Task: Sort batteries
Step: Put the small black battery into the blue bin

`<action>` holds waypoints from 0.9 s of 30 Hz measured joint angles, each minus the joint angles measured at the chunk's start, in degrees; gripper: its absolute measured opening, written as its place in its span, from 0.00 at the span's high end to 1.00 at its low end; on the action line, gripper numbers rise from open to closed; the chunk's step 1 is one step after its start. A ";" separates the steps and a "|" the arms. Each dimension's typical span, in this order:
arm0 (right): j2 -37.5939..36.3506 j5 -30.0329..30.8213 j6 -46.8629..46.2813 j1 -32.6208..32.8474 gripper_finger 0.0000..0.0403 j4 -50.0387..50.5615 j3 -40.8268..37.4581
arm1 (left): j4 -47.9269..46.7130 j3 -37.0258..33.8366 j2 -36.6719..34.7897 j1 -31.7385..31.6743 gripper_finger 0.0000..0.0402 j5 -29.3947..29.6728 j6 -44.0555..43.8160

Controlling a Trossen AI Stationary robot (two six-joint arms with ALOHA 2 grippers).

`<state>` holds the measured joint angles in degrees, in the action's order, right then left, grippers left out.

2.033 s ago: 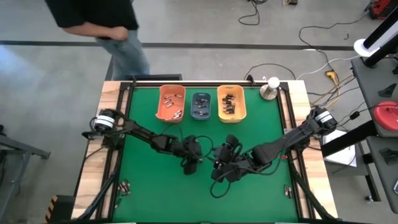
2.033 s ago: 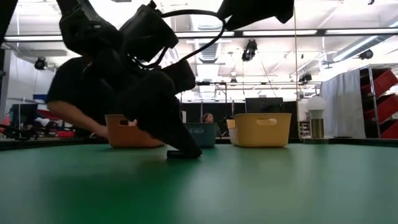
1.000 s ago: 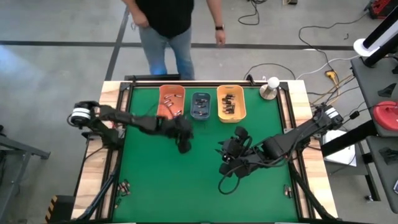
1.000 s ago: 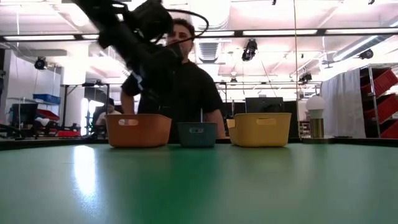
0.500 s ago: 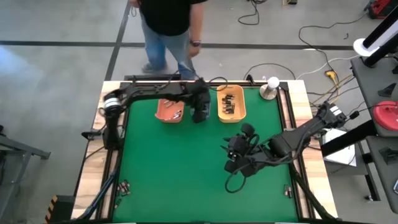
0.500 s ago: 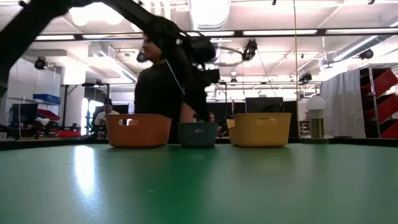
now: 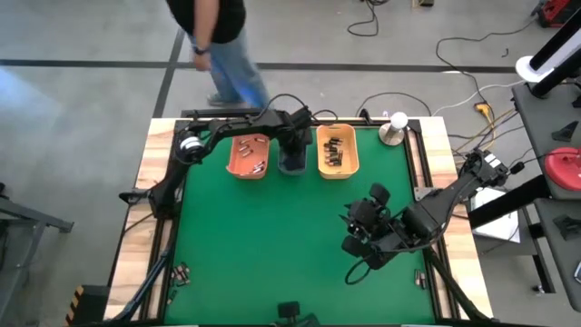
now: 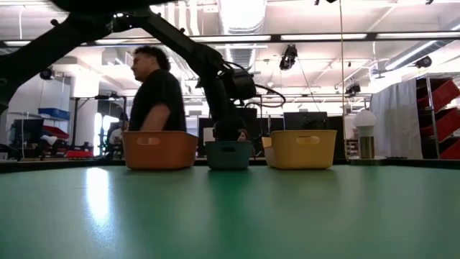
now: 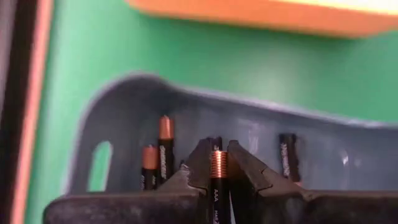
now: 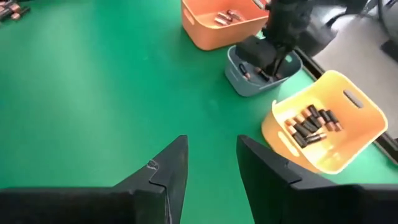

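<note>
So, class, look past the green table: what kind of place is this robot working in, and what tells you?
Probably a robotics lab or workshop. The low view shows a large hall with ceiling strip lights and red storage shelving, and the high view shows loose cables across a bare concrete floor.

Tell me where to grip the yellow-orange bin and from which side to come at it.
Grip the yellow-orange bin by its rim at an end wall with the handle slot, from above: it stands upright and open, batteries lie low inside, and the open right gripper has free approach.
</note>
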<state>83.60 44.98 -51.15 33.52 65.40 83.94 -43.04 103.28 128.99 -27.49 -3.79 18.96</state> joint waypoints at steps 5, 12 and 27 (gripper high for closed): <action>-0.72 0.29 1.03 -0.18 0.67 0.92 0.00 | -1.56 1.99 0.87 0.00 0.97 0.13 1.79; -1.02 0.55 1.15 -0.31 0.68 1.60 -0.02 | -3.26 3.03 0.96 -0.08 0.97 0.15 1.66; -1.04 -1.26 -2.44 -0.13 0.63 1.06 -0.04 | 1.31 1.27 0.96 -4.39 0.97 -2.97 4.33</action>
<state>82.56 43.71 -53.59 33.39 66.46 83.90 -41.73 104.55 129.95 -31.88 -6.76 23.29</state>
